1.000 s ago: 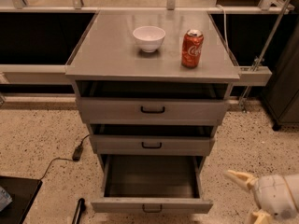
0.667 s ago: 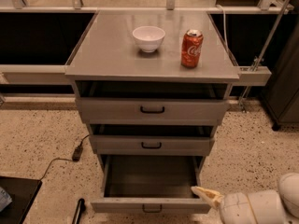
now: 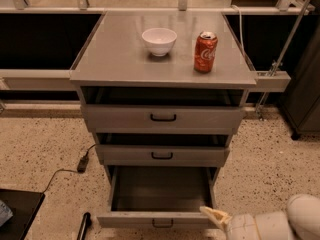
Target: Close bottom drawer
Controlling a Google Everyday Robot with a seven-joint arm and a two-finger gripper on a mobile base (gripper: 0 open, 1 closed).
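- bottom drawer [image 3: 131, 219] pulled well out of the grey cabinet [image 3: 115, 64]; lowest of three; deep plain tray open to view, nothing seen inside; small black loop handle [image 3: 162, 224] centred on its front, near the lower frame edge
- gripper [image 3: 215, 216] at bottom right, pale tip at the right end of the bottom drawer's front, level with its top edge; whether it touches the front, cannot tell; claw state cannot tell, only the tip shows
- white arm [image 3: 270, 226] runs from the gripper to the lower right corner, low over the floor
- middle drawer [image 3: 130, 155] above, black handle; dark gap over it; sits further back than the bottom one
- top drawer [image 3: 120, 118] widest front, larger black handle; dark gap under the cabinet top
- white bowl [image 3: 159, 40] upright on the cabinet top, centre-rear; red soda can [image 3: 205, 52] upright to its right, apart from it
- speckled floor [image 3: 45, 144]; black cable and plug [image 3: 82, 163] lying left of the cabinet; dark stick-like object [image 3: 83, 225] on the floor just left of the bottom drawer front
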